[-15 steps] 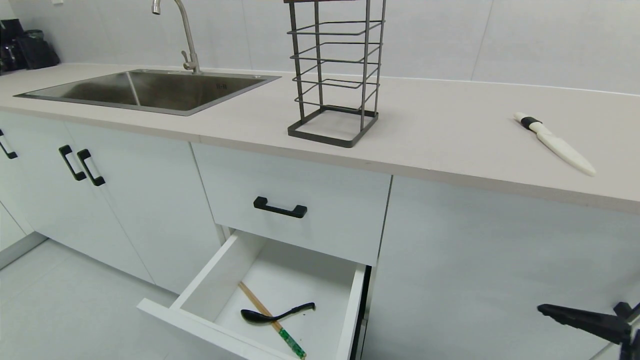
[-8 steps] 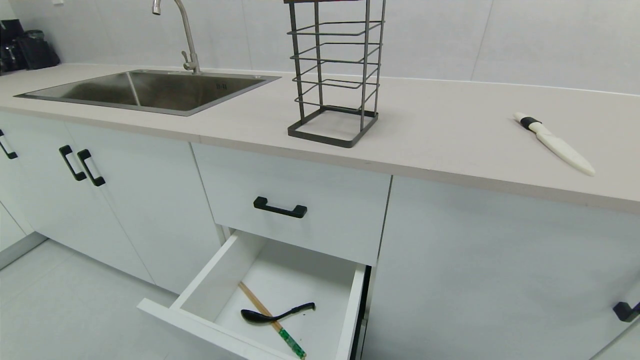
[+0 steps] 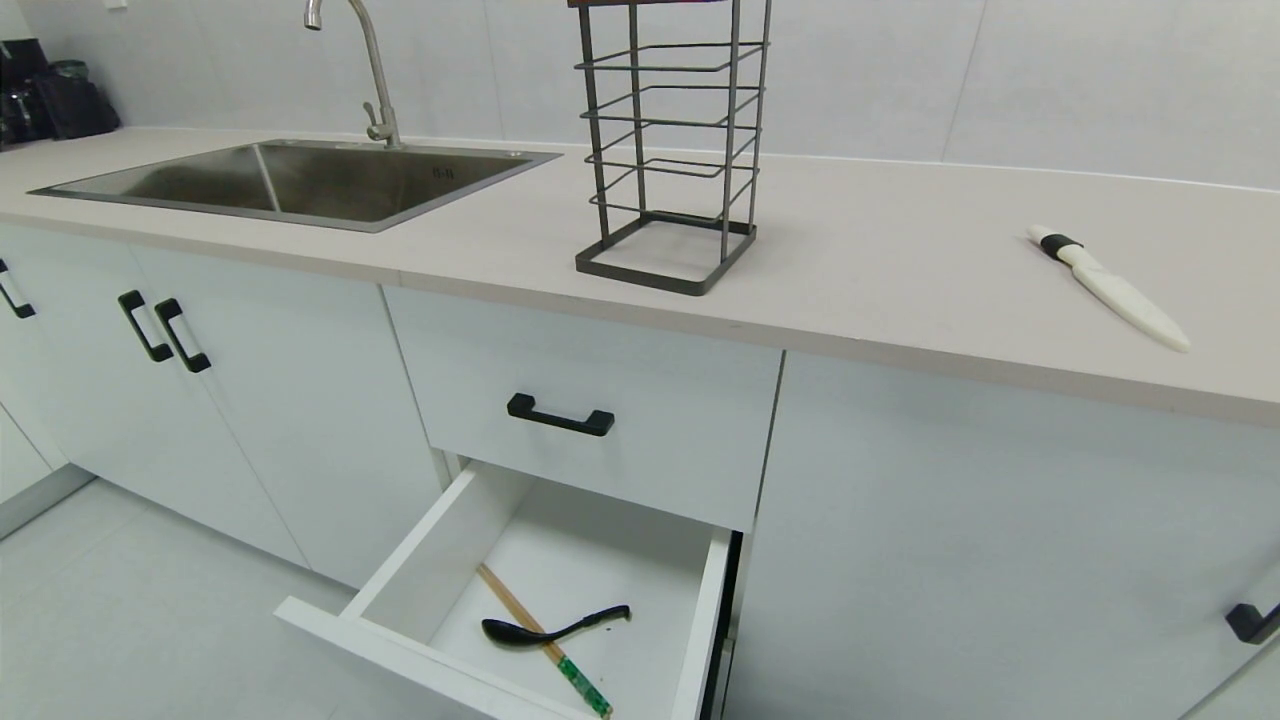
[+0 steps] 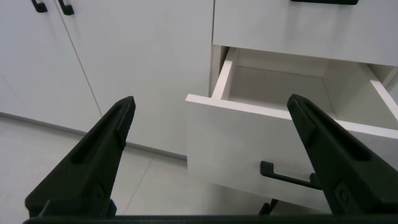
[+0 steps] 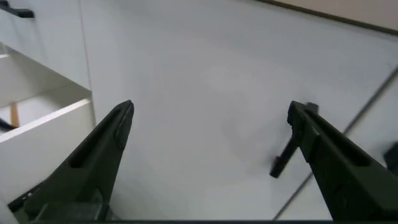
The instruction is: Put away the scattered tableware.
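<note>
Right gripper [image 5: 210, 109] has drawn back low before the cabinet front [image 5: 217, 56], jaws spread, empty. Left gripper [image 4: 210, 99] faces the open drawer [image 3: 430, 560], jaws spread as well. Black spoon [image 3: 555, 630] and chopsticks [image 3: 512, 602] lie in the drawer: stowed. White knife [image 3: 1110, 288] lies on the countertop [image 3: 850, 250], well apart: outstanding, and the drawer probably needs closing after.

No text, number or sign can be read anywhere. A small dark mark sits on the far inner wall of the sink [image 3: 440, 172], at about 11 o'clock in the head view, but it is too small to make out. The green patterned end of the chopsticks [image 3: 575, 680] in the open drawer [image 3: 430, 560], at about 6 o'clock, carries print too fine to read.
</note>
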`<state>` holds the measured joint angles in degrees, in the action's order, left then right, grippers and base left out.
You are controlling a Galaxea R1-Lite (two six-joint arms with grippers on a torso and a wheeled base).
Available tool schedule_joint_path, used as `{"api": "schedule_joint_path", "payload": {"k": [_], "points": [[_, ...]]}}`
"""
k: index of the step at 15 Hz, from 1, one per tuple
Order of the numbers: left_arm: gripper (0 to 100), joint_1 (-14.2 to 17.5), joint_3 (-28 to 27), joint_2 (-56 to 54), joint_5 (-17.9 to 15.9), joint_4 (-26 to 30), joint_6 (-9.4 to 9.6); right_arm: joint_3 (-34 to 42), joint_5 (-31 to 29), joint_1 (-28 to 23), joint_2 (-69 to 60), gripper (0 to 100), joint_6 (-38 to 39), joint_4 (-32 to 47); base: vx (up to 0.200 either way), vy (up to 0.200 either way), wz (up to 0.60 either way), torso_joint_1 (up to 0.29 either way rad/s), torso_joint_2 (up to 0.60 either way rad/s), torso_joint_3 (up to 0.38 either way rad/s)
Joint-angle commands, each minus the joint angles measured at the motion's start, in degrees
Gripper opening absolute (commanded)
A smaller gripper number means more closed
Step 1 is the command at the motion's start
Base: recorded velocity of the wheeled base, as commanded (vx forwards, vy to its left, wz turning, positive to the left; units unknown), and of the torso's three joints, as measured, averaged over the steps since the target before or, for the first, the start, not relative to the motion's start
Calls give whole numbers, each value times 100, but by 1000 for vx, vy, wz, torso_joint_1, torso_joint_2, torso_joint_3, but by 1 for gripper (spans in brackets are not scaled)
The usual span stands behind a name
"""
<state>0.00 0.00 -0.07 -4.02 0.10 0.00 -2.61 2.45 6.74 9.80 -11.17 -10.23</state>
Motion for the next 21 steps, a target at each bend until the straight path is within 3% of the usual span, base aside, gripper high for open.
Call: {"api": "schedule_joint_path", "payload": {"k": [1, 7, 9, 11, 21], "points": [[100, 0, 0, 7, -2, -1, 0, 138, -201, -164, -382, 100, -26, 65, 0, 0, 0, 0, 0, 0], [100, 0, 0, 7, 33, -10, 35, 208, -298, -692, -963, 100, 18, 759, 0, 0, 0, 0, 0, 0], [100, 0, 0, 7, 33, -1, 35, 208, -342, -692, -963, 100, 361, 768, 0, 0, 0, 0, 0, 0], [100, 0, 0, 7, 33, -10, 18, 235, -386, -683, -971, 100, 1266, 1111, 0, 0, 0, 0, 0, 0], [100, 0, 0, 7, 7, -10, 9, 243, -368, -683, -963, 100, 1205, 1067, 0, 0, 0, 0, 0, 0]]}}
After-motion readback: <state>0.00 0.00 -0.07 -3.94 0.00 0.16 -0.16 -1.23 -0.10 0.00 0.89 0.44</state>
